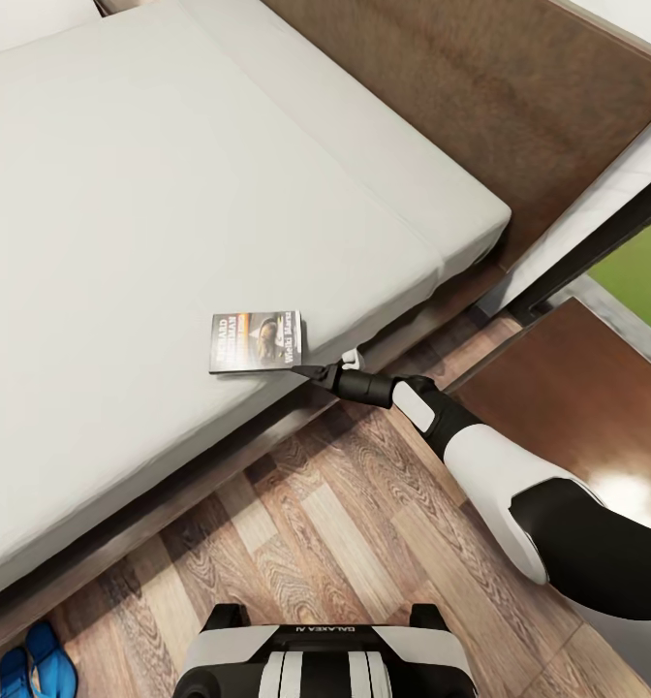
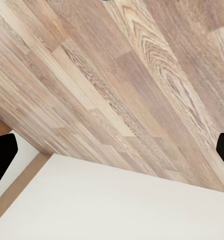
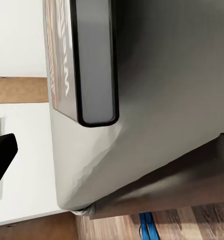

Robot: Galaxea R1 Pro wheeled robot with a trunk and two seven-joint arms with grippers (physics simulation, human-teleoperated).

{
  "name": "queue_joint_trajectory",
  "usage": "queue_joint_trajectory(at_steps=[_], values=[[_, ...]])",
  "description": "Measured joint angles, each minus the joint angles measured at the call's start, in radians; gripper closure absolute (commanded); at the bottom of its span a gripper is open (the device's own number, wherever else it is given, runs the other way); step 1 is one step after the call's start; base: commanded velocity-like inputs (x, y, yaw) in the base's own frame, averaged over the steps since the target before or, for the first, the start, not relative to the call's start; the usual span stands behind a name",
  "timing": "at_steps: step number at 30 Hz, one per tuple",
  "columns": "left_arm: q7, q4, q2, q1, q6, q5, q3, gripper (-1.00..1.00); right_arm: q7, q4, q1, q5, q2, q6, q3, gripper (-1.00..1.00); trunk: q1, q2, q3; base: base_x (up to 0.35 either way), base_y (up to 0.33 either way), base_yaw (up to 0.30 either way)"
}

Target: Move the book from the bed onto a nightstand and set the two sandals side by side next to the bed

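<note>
Right hand [image 1: 311, 369] at book's [image 1: 257, 341] near corner, by the bed's [image 1: 122, 223] edge; grip state unclear. Left hand's fingers [image 2: 3, 155] spread open over plank floor [image 2: 117, 75]. Sandals [image 1: 37, 664] on floor beside the bed frame. Nightstand [image 1: 587, 407] alongside the right arm.

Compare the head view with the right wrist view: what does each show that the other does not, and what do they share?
Head view alone: the book's cover seen from above, the right gripper at the book's near corner, the dark headboard, the nightstand and a window strip of grass.

Right wrist view alone: the book's edge close up, and the mattress side dropping to the frame.

Both: the book on the grey mattress, the wood-plank floor and the blue sandals on it.
</note>
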Motion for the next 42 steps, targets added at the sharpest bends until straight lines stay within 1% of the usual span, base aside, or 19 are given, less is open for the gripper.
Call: queue_joint_trajectory(at_steps=[26,34,42], values=[[-0.001,0.0,0.0,0.0,0.0,0.0,-0.002,-1.0,-0.003,0.001,0.0,0.0,0.002,-0.002,0.0,-1.0,0.0,0.0,0.0,0.0,0.0,0.0],[-0.001,0.0,0.0,0.0,0.0,0.0,-0.003,-1.0,-0.004,0.013,0.0,0.0,0.002,-0.034,0.0,-1.0,0.0,0.0,0.0,0.0,0.0,0.0],[-0.001,0.0,0.0,0.0,0.0,0.0,-0.003,-1.0,-0.005,0.036,0.0,-0.003,0.002,-0.045,-0.001,-1.0,0.0,0.0,0.0,0.0,0.0,0.0]])
